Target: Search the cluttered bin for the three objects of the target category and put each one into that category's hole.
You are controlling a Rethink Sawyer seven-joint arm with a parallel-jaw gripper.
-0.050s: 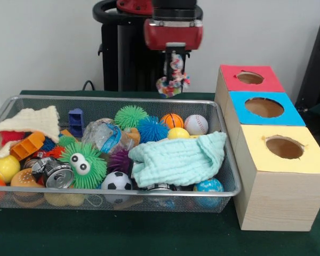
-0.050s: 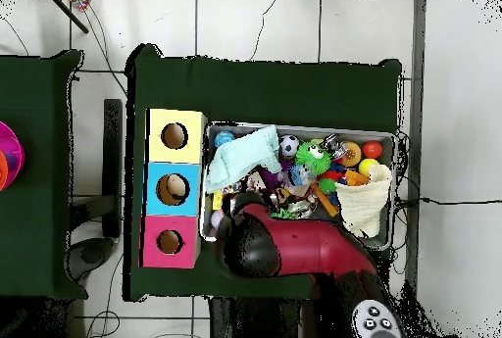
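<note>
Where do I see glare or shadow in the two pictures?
Front view: soft, even light, a bright glint on the can, and a dark hollow in each hole of the box. Overhead view: the arm covers part of the bin.

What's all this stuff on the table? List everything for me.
Wire bin: 1, silver, on the green table.
Box with holes: 1, tops red, blue, yellow, beside the bin.
Cloths: 2, mint and cream, in the bin.
Spiky balls: 4, green with eyes, green, blue, purple.
Sports balls: soccer, basketball, baseball.
Can: 1, silver.
Rope toy: 1, multicoloured, held above the bin.
Gripper: 1, red and black arm, shut on the rope toy.
</note>
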